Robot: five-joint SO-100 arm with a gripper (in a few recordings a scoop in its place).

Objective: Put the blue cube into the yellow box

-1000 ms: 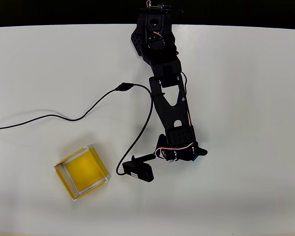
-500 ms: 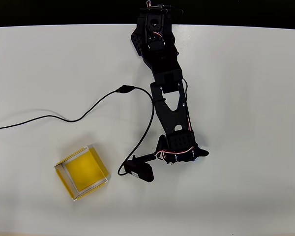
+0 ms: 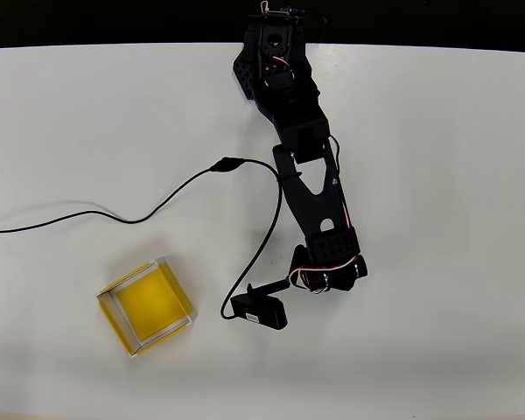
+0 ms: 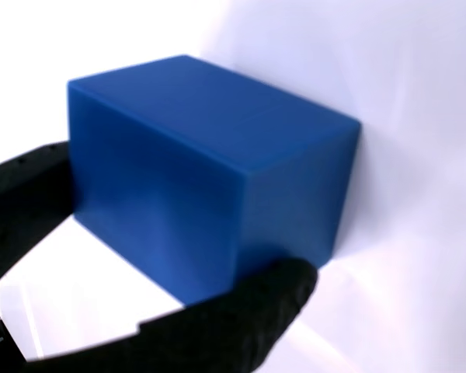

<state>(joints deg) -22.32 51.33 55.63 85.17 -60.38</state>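
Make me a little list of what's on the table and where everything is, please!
blue cube: big and close in the wrist view, sitting on the white table, between the black jaws
gripper: jaws on either side of the cube; whether they squeeze it, I cannot tell
yellow box: lower left in the overhead view, nothing inside
black arm: reaching from the top edge toward the lower middle
table: white
black cable: runs from the left edge toward the arm
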